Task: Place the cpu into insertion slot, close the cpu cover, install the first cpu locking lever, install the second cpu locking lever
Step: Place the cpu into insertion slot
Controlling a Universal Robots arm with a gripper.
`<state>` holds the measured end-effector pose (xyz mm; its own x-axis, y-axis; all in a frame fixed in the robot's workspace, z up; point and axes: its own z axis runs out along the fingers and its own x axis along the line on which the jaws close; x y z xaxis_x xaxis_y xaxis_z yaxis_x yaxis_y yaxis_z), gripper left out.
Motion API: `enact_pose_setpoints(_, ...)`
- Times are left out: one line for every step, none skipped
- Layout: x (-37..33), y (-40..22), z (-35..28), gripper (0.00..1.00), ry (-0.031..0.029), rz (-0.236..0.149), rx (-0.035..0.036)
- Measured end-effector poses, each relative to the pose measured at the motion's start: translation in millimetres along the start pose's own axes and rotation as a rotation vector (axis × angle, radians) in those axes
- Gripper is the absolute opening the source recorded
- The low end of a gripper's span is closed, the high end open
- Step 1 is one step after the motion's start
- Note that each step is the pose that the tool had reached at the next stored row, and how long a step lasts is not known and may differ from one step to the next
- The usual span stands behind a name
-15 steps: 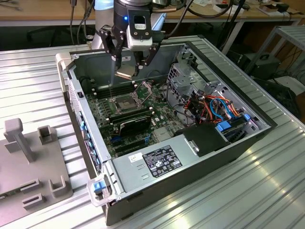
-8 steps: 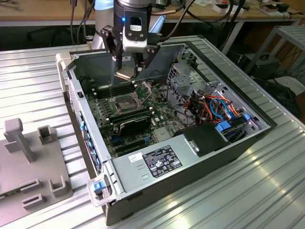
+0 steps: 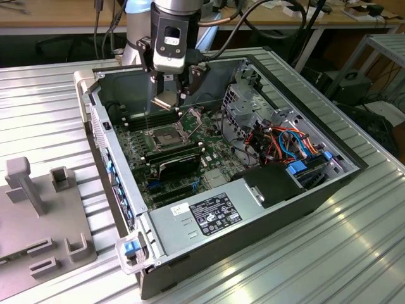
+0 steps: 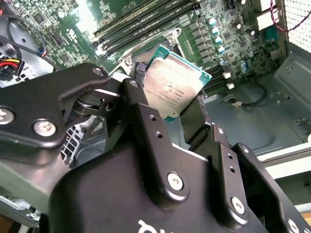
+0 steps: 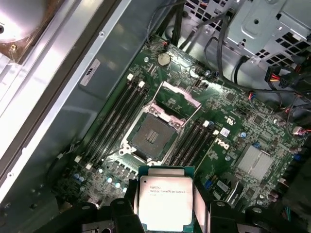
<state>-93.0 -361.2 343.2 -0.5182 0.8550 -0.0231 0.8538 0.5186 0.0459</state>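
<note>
The cpu (image 5: 165,201), clamped in the claw (image 3: 169,96), hangs over the open computer case (image 3: 272,240) on a ribbed metal table (image 3: 354,253).

Dull silver metal on cpu (image 5: 165,204); shiny metal rim on insertion slot (image 5: 153,136); ribbed pale metal table (image 3: 50,107).

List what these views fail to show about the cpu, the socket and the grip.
- The cpu, underside: it faces away from the camera in both wrist views.
- The cpu's edge toward the gripper: cut off by the picture's edge in the first wrist view, covered by the fingers in the second wrist view.
- The insertion slot, contacts: too small to tell in the exterior view.
</note>
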Motion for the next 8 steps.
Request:
enact_pose_setpoints(0.4, 0.6, 1.1, 0.54, -0.0004, 0.008, 0.0002)
enact_pose_setpoints(0.7, 1.0, 1.8, 0.54, -0.0007, 0.014, 0.0004)
enact_pose_setpoints(1.0, 1.5, 2.5, 0.54, -0.0009, 0.020, 0.0004)
enact_pose_setpoints(1.8, 2.9, 3.9, 0.54, -0.0014, 0.029, 0.0007)
enact_pose_setpoints(2.9, 4.3, 5.3, 0.54, -0.0017, 0.036, 0.0009)
enact_pose_setpoints(3.7, 6.1, 7.1, 0.54, -0.0022, 0.046, 0.0011)
enact_pose_setpoints(4.0, 7.4, 8.3, 0.54, -0.0024, 0.051, 0.0012)
enact_pose_setpoints(4.3, 8.3, 9.2, 0.54, -0.0026, 0.056, 0.0013)
